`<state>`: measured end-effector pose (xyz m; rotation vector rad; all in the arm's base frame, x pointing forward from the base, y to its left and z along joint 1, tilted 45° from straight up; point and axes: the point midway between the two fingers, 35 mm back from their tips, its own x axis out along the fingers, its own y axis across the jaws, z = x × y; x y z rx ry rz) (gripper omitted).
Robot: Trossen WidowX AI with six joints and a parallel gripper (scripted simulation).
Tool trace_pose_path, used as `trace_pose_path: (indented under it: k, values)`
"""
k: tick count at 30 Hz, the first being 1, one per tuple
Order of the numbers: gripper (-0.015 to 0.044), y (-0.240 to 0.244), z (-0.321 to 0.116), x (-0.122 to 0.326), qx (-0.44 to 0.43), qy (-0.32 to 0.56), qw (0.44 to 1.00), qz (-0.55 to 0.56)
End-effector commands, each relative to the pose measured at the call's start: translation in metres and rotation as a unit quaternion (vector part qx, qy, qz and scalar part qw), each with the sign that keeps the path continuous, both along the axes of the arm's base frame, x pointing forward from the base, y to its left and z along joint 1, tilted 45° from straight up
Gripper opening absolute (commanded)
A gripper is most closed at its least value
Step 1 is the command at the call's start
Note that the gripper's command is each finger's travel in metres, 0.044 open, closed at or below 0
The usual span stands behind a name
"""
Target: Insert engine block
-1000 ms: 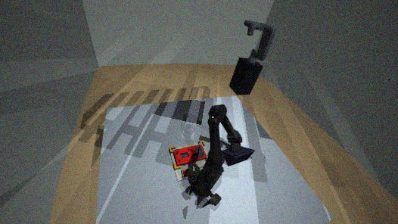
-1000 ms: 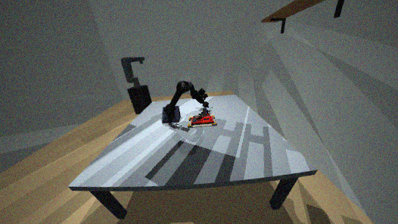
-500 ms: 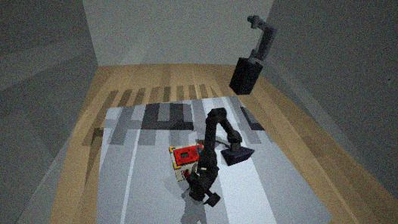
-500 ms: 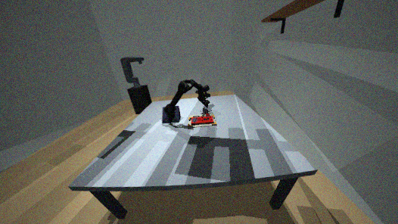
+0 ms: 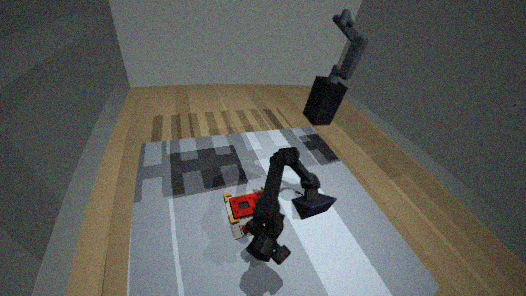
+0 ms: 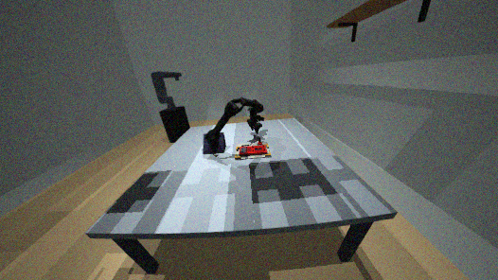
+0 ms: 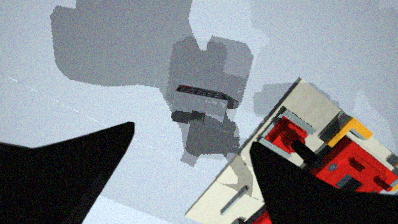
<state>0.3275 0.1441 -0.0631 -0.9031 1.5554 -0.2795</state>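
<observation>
Step in hand: getting hold of the engine block. By my reading the insertion had not been started. The gripper (image 5: 267, 250) (image 6: 256, 126) (image 7: 194, 137) stood above the table (image 5: 210, 270) (image 6: 222, 226) (image 7: 150, 15), pincer wide apart, nothing between its fingers.

A grey piece (image 7: 201, 104), taken to be the engine block, lay in shadow on the table, ahead of the fingertips in the wrist view. It was outside the car body (image 5: 242, 205) (image 6: 254, 150) (image 7: 332, 167) and apart from the pale board (image 5: 237, 231) (image 7: 305, 97) beneath that red body. I could not make the grey piece out in the top or exterior view. Its slot side could not be told for certain, nor could the rib.

Next move, as judged: centre the fingers over the block, turn the wrist to match its sides, then descend straight and close. Risk: in the wrist view one finger overlapped the board and red parts, so going down without first shifting clear might knock them. Slot direction should be checked before lifting; seating and a contact-free withdrawal remained to be done.
</observation>
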Motion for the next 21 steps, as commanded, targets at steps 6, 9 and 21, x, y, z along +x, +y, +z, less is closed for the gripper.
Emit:
trace_pose_path:
  k: [6,9,21]
  values:
    - [0.0440,0.001,-0.002,0.010,-0.010,0.005,1.000,-0.005]
    - [0.0440,-0.003,-0.006,0.010,-0.011,0.005,1.000,-0.005]
    - [0.0440,-0.015,-0.019,0.011,-0.011,0.005,1.000,-0.005]
